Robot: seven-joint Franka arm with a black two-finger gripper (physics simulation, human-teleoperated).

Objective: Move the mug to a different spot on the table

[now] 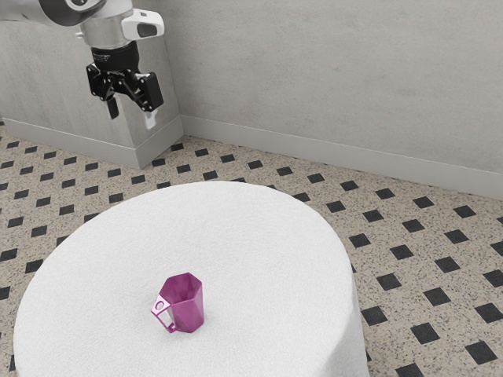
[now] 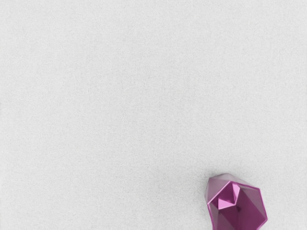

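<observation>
Pink and shiny, the mug [image 1: 182,301] stands upright on the round white table [image 1: 259,228]. It sits near the middle of the table, a little toward the exterior view's left of the middle. Its sides are flat with corners, not round. Its handle [image 1: 161,312] sticks out toward the exterior view's left. The open top faces up.

High up in the air, near the exterior view's upper left, is the hand [image 1: 131,112]. It is well apart from the mug and touches nothing. Its two black fingers [image 1: 150,119] point down and stand apart with nothing between them, so the hand is released. The grey and white arm [image 1: 102,20] comes in from the upper left corner.

Looking down from the wrist view, I see the mug [image 2: 236,206] from above, off to the side and not straight under the hand. I can look right inside it. All around it is the plain white table [image 2: 120,96].

Under the table the floor [image 1: 424,236] is speckled and light brown, with little black diamonds on it. Behind is a grey wall [image 1: 330,71] with a pale strip along the bottom.
</observation>
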